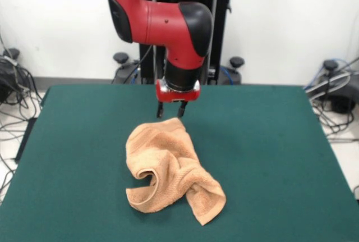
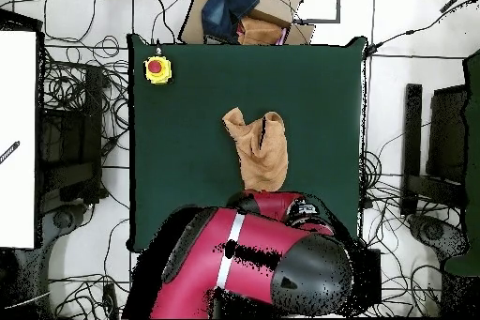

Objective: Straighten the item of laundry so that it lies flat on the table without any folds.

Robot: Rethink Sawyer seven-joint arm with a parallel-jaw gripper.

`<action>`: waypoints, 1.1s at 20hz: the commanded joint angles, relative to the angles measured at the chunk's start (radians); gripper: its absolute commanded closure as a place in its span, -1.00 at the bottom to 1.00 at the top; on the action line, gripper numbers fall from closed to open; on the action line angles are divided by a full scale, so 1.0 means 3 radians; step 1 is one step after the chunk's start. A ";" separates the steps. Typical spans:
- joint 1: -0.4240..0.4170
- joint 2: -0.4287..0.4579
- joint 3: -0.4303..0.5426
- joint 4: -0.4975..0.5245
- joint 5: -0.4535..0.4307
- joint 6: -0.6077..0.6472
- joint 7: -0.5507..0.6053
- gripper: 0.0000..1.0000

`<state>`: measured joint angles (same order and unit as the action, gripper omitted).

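The peach-orange towel lies crumpled near the middle of the dark green table, with rolled folds and one corner trailing toward the near right. My gripper hangs from the red arm just over the towel's far edge. Its two dark fingers stand apart, open and holding nothing. In the overhead view the towel lies bunched on the table, and the red arm covers its near end and hides the gripper.
A yellow box with a red button sits at one table corner. A cardboard box with clothes stands just off the table's far edge. Cables lie on the floor around the table.
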<state>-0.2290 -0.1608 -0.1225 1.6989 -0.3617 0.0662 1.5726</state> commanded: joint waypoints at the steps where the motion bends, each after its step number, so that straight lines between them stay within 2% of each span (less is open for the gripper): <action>1: 0.0066 0.0008 0.0229 -0.0253 0.0063 0.0303 0.0312 -1.00; 22: 0.0032 -0.0006 0.0295 -0.0374 0.0113 0.0491 0.0252 -1.00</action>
<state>-0.2290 -0.1677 -0.1225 1.6985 -0.3617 0.0946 1.5726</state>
